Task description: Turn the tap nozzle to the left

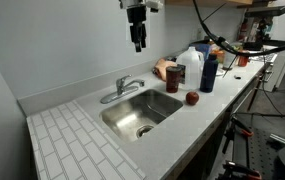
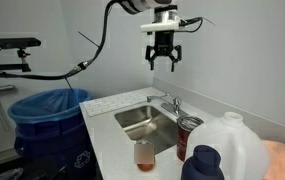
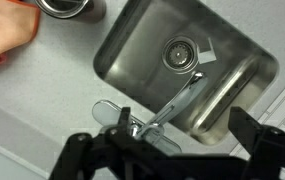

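The tap nozzle [image 1: 112, 96] is a thin shiny silver spout on a small chrome faucet at the back rim of the steel sink [image 1: 142, 110]. It also shows in an exterior view [image 2: 168, 99] and in the wrist view [image 3: 182, 97], reaching out over the basin. My gripper [image 1: 137, 44] hangs high above the counter, well over the faucet, with its black fingers open and empty. It also shows in an exterior view [image 2: 163, 63]. In the wrist view the two fingers [image 3: 172, 150] frame the faucet base from above.
A white jug [image 1: 191, 68], a blue bottle [image 1: 209, 72], a red tumbler [image 1: 175, 77] and an apple [image 1: 192, 98] stand beside the sink. A white tiled board [image 1: 77, 145] lies on the counter. A blue bin [image 2: 47, 120] stands past the counter's end.
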